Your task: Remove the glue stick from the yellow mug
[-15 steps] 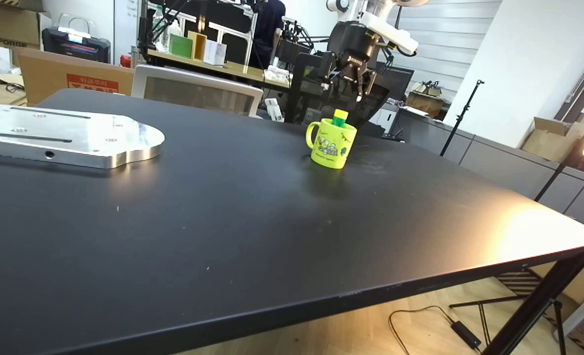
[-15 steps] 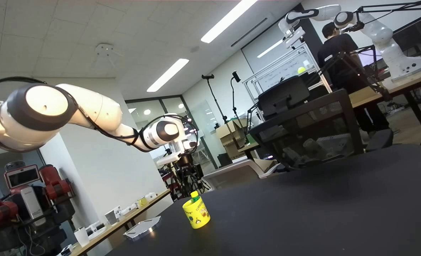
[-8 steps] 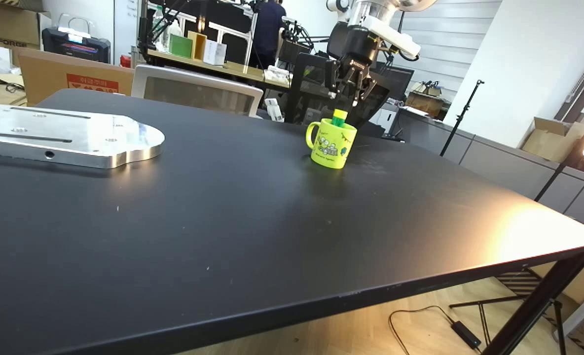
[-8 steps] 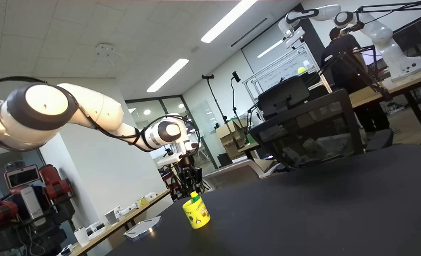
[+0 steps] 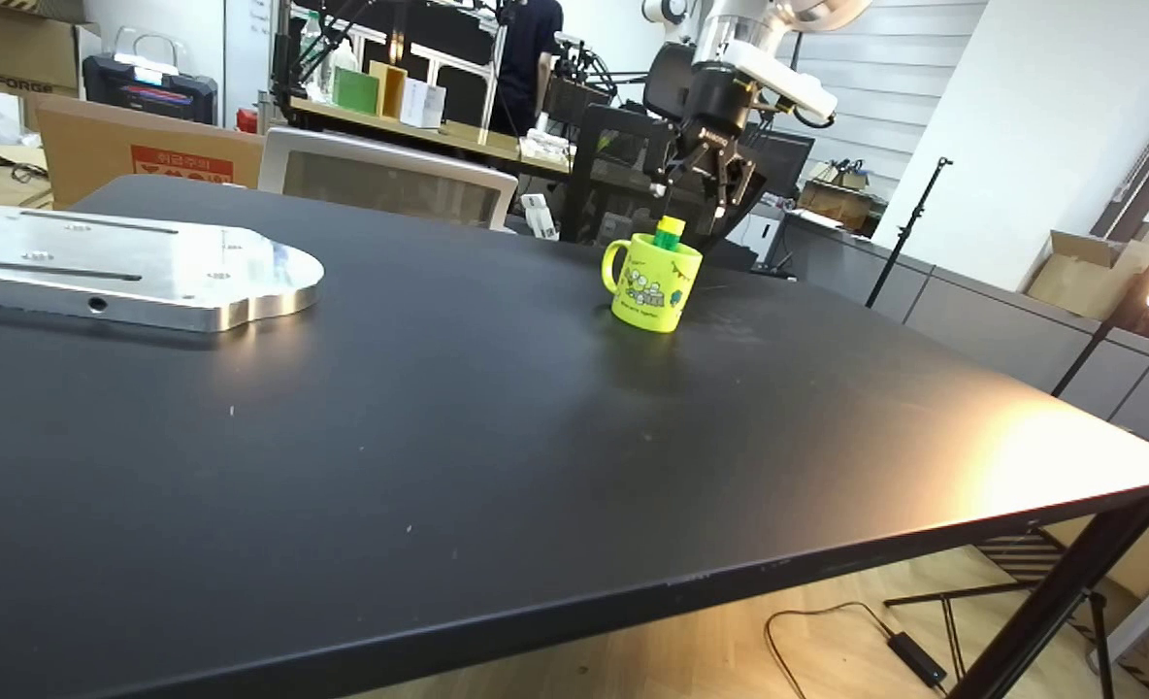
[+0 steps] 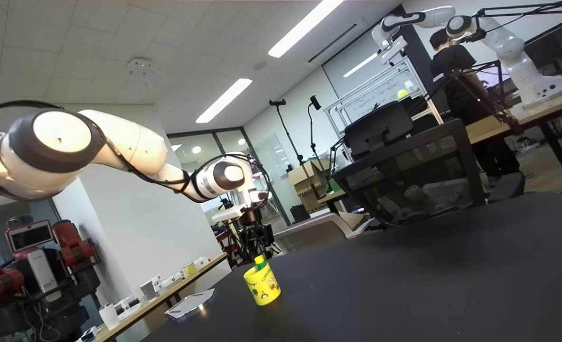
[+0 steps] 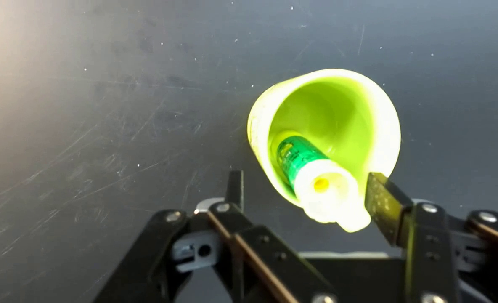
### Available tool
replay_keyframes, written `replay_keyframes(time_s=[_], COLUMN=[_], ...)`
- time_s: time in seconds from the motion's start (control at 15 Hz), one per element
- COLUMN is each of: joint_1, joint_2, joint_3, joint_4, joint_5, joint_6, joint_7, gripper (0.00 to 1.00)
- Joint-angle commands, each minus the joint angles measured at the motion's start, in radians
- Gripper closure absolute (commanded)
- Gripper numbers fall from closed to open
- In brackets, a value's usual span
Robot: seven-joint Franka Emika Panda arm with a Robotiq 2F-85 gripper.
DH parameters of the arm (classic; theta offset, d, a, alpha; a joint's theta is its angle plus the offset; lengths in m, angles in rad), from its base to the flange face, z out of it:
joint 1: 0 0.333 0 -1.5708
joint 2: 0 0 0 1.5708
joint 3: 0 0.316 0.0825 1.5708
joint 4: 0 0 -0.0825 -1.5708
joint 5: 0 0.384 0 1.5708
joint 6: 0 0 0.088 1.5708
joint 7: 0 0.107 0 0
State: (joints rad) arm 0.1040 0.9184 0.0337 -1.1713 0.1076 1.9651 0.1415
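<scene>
The yellow mug [image 5: 648, 291] stands upright on the dark table, also seen in an exterior view [image 6: 263, 287] and the wrist view [image 7: 386, 122]. The glue stick [image 5: 669, 233] leans inside it with its yellow cap above the rim; it also shows in an exterior view [image 6: 260, 263]. In the wrist view its green body [image 7: 296, 154] rests against the mug's wall. My gripper [image 7: 306, 179] is open and empty, one finger on each side of the cap, the right finger overlapping the rim in view. In both exterior views the gripper [image 5: 691, 201] [image 6: 258, 248] hovers just above the mug.
A thick silver metal plate [image 5: 118, 267] lies on the black table [image 5: 458, 437], also visible in an exterior view [image 6: 191, 305]. A light mesh chair [image 5: 390, 184] and a dark mesh chair [image 6: 414, 175] stand beside the table. The mug is near a table edge.
My gripper has moved slightly right and down in both exterior views, with its fingers lower over the mug. The mug and glue stick have not moved.
</scene>
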Motion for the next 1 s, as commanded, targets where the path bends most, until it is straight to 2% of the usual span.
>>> replay_keyframes(time_s=[0.0, 0.33, 0.53, 0.93], joint_1=[-0.013, -0.02, -0.04, -0.072], joint_2=[-0.01, -0.024, -0.1, -0.363], joint_3=[0.013, 0.018, 0.04, 0.056], joint_4=[-0.008, -0.02, -0.061, -0.22], joint_5=[0.017, 0.036, 0.07, 0.092], joint_6=[-0.016, -0.016, 0.013, 0.14], joint_7=[0.008, 0.003, -0.039, -0.142], gripper=[0.55, 0.91, 0.92, 0.92])
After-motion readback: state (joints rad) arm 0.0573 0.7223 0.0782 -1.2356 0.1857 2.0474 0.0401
